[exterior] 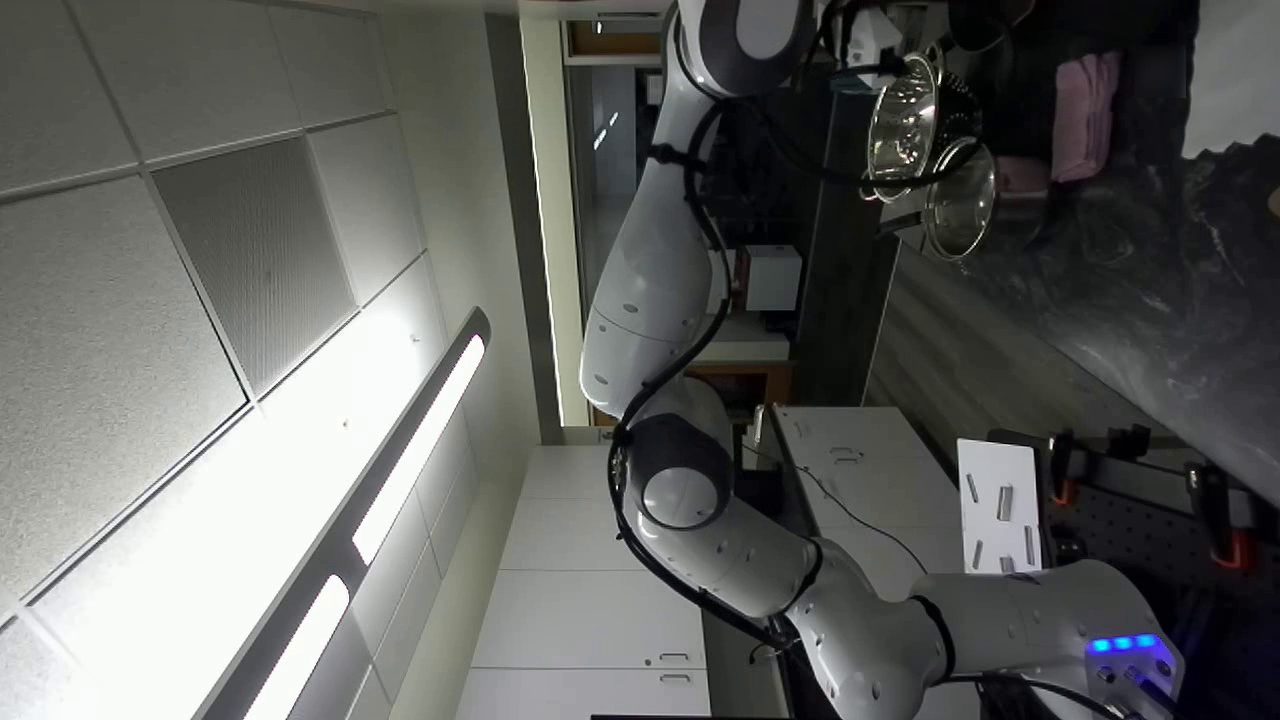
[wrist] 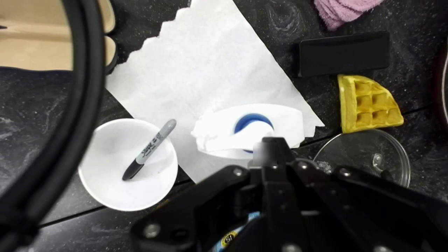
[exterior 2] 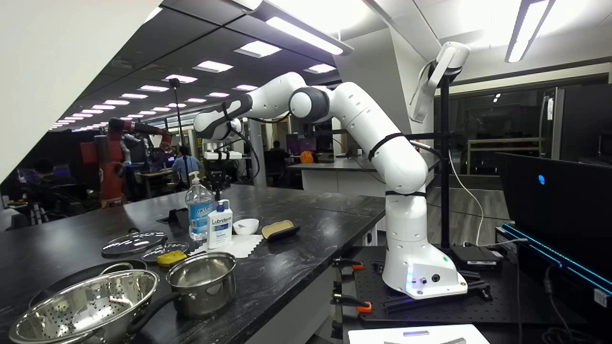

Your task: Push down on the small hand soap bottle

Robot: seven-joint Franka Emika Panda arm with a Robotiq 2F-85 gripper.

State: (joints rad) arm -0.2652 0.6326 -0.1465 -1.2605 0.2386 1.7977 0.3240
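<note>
The small white pump bottle (exterior 2: 220, 229) with a blue collar stands upright on white paper in an exterior view. In the wrist view I look down on this bottle (wrist: 285, 120); its pump spout points left. My gripper (exterior 2: 217, 195) is shut, pointing down, with its tips just above or behind the white pump head. In the wrist view the gripper tips (wrist: 271, 148) overlap the near end of the pump head; I cannot tell whether they touch it. Nothing shows between the fingers. A taller clear bottle (exterior 2: 198, 210) stands close beside the small one, mostly hidden in the wrist view.
A white bowl (wrist: 122, 189) with a marker, a glass lid (wrist: 364, 154), a yellow waffle piece (wrist: 371, 105) and a black block (wrist: 344, 54) lie around the bottle. A steel pot (exterior 2: 203, 282) and colander (exterior 2: 86, 306) stand nearer that exterior camera.
</note>
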